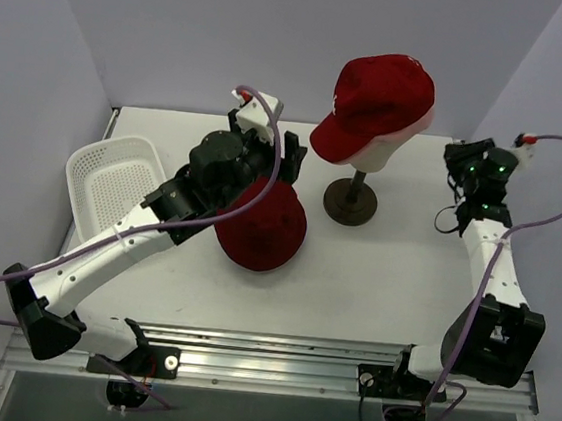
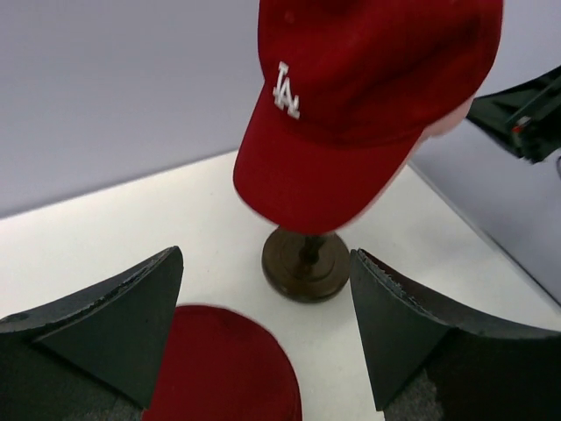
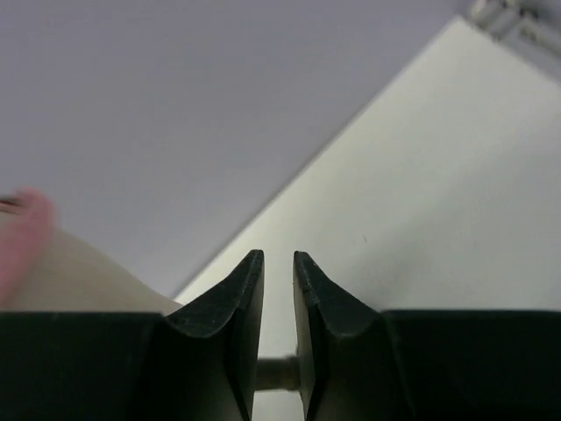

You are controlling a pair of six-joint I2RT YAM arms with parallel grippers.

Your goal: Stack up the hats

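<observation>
Well, my left gripper (image 1: 284, 159) stands wide open and grips nothing. It hangs over the 12 o'clock edge of the bucket hat (image 1: 262, 227), a dark red one that lies flat on the table (image 1: 385, 272) near the middle. In my left wrist view the hat's crown (image 2: 219, 368) shows low between my two spread fingers (image 2: 131, 324).

At 1 o'clock from that hat is the stand (image 1: 350, 200), a dark round foot with a thin post, carrying the cream head (image 1: 372, 155). The red cap (image 1: 378, 100) sits on the head, brim tipped toward 8 o'clock, its white LA logo facing my left wrist camera (image 2: 285, 89). The head shows only as a pale rim under the red cap's 4 o'clock side, so just one cap is there.

My right gripper (image 1: 472, 162) is at 3 o'clock from the head, apart from it. Its jaws are parted by a narrow slit with nothing between them (image 3: 276, 256).

At 9 o'clock on the table is the basket (image 1: 93, 166), white mesh. Its floor and walls are in plain view, except the 4 o'clock corner, which my left arm covers.
</observation>
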